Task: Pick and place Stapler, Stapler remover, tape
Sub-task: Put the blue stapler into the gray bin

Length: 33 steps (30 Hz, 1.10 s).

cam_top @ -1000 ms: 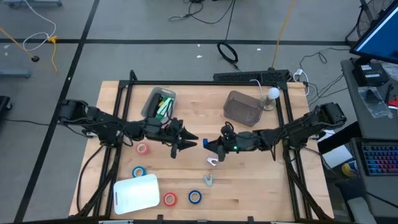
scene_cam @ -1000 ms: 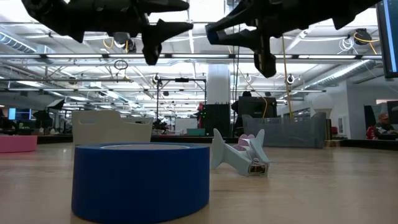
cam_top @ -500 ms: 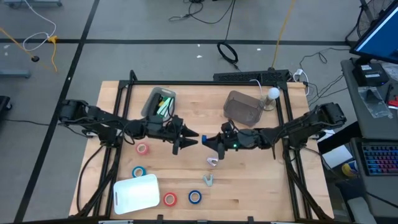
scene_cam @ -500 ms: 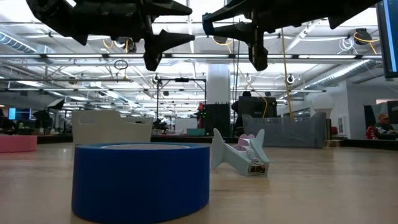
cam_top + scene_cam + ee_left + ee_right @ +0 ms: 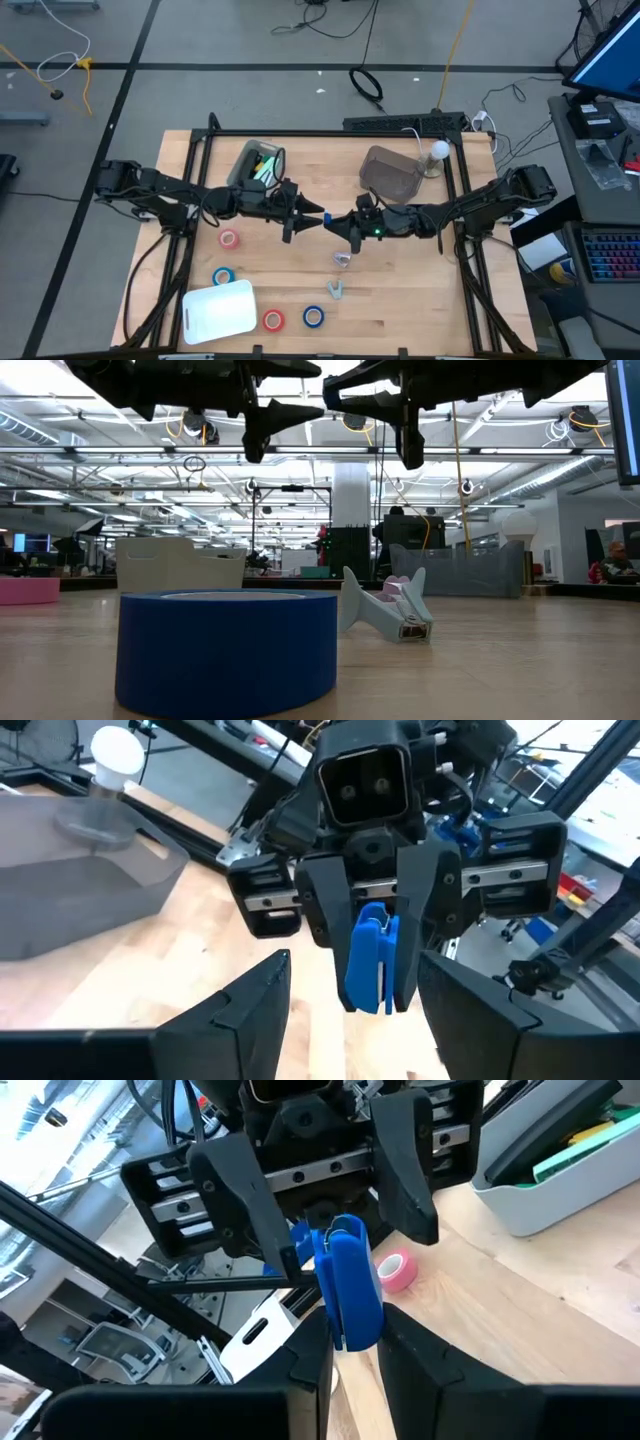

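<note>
A pale wooden table [image 5: 400, 300] stands on a grey floor, with cables above it in the high view and an open workshop behind it in the low view.

At the middle of the high view the right hand [image 5: 338, 224] is closed on a blue stapler remover [image 5: 348, 1288], seen in its wrist view pinched between its two dark fingers [image 5: 410, 1370]. The left hand [image 5: 308, 218] faces it tip to tip, fingers spread wide, with the remover [image 5: 372, 960] just beyond their tips and not clamped by them. Both hands hang well above the table, at the top of the low view.

Just below the hands in the high view a small pale stapler remover [image 5: 343, 260] lies on the table, and lower still a grey-green one [image 5: 335, 290], which shows in the low view at centre right [image 5: 385, 610].

The tape is spread over the lower left: a pink roll [image 5: 229, 239] below the left arm, a blue roll [image 5: 223, 276] under that, a red roll [image 5: 273, 320] and a blue roll [image 5: 313, 317] near the bottom edge; the last fills the low view's foreground [image 5: 228, 650]. A white tray [image 5: 218, 312] sits beside them at lower left.

Above centre, a light grey bin [image 5: 243, 166] holds green things, and a dark clear bin [image 5: 388, 172] stands to its right, with a white ball [image 5: 439, 150] beside it.
</note>
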Available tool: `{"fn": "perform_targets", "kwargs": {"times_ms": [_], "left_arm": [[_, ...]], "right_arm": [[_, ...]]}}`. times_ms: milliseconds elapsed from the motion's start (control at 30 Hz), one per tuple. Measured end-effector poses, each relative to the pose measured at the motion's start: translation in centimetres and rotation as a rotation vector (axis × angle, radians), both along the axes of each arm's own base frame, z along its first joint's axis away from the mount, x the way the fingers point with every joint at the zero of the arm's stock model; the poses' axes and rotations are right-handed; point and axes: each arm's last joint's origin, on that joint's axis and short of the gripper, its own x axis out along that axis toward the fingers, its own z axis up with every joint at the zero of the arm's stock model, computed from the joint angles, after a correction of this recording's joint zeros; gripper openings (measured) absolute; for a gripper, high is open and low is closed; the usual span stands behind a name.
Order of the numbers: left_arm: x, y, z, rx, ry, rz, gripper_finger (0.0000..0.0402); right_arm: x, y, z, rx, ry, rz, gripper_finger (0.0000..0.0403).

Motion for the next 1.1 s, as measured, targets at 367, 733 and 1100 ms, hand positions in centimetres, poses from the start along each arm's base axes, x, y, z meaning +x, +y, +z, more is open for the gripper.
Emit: {"fn": "perform_targets", "kwargs": {"times_ms": [367, 733, 1100], "left_arm": [[0.0, 0.0, 0.2, -0.023, -0.017, 0.002, 0.0218], [0.3, 0.2, 0.5, -0.029, -0.054, 0.009, 0.0218], [3.9, 0.6, 0.9, -0.027, -0.030, -0.146, 0.0218]], "right_arm": [[0.1, -0.4, 0.2, -0.014, -0.018, -0.012, 0.0057], [0.2, -0.8, 0.2, -0.018, -0.018, -0.024, 0.0057], [0.1, -0.7, 0.2, -0.023, -0.022, -0.014, 0.0057]]}}
